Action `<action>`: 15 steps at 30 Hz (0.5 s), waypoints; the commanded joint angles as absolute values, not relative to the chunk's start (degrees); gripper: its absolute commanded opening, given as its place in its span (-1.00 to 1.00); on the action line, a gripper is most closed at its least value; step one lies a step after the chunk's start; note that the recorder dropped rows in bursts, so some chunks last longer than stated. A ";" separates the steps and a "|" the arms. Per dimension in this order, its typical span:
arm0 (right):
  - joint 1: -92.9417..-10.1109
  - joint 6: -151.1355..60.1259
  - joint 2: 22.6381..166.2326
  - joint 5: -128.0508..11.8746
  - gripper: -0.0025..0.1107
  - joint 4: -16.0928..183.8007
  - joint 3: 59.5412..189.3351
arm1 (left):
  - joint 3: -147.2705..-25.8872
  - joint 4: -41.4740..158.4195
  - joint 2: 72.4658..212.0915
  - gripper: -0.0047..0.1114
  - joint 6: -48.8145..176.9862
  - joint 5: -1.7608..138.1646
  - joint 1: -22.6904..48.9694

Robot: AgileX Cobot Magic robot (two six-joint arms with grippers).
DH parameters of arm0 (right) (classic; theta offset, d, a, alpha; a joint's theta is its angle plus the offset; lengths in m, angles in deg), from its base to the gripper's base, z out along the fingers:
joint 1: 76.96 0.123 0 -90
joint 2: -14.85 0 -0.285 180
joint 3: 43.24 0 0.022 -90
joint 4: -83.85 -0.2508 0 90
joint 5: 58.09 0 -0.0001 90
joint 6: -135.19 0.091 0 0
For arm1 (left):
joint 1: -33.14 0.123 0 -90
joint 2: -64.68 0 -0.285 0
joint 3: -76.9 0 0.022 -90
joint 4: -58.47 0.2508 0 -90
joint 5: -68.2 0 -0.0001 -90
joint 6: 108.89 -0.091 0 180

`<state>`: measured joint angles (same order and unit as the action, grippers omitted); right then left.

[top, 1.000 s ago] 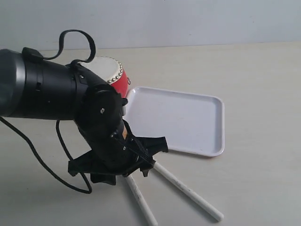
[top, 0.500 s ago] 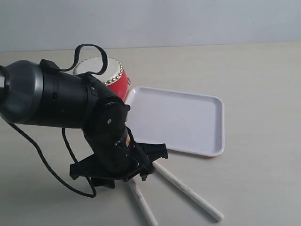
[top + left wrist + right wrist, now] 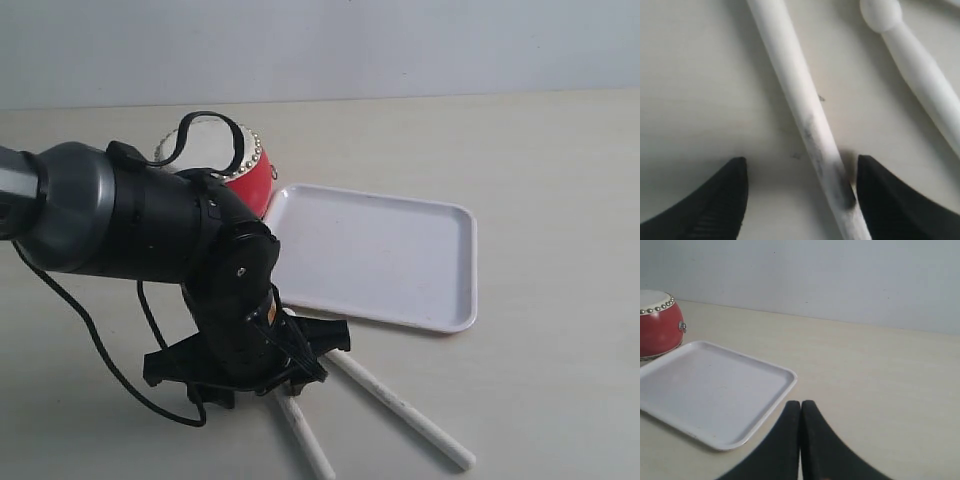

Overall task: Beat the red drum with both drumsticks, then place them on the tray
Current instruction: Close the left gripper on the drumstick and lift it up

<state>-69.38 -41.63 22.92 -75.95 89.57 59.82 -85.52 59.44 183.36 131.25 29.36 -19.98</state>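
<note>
Beige tabletop [image 3: 560, 150], grey wall [image 3: 400, 40] behind; L pincer [image 3: 800, 166] apart astride drumstick [image 3: 786, 75]; R pincer [image 3: 800, 407] together.

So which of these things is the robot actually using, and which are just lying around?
Part of the job:
- red drum
- tray
- one drumstick, between the fingers of the open left gripper
- other drumstick, lying beside it

Not part of it:
- table
- arm's black cable
- right gripper, shut and holding nothing
</note>
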 commanded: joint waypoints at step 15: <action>-69.61 -41.74 22.64 -75.76 -0.96 89.75 59.54 | -85.36 63.94 184.17 -0.92 129.70 26.42 -20.26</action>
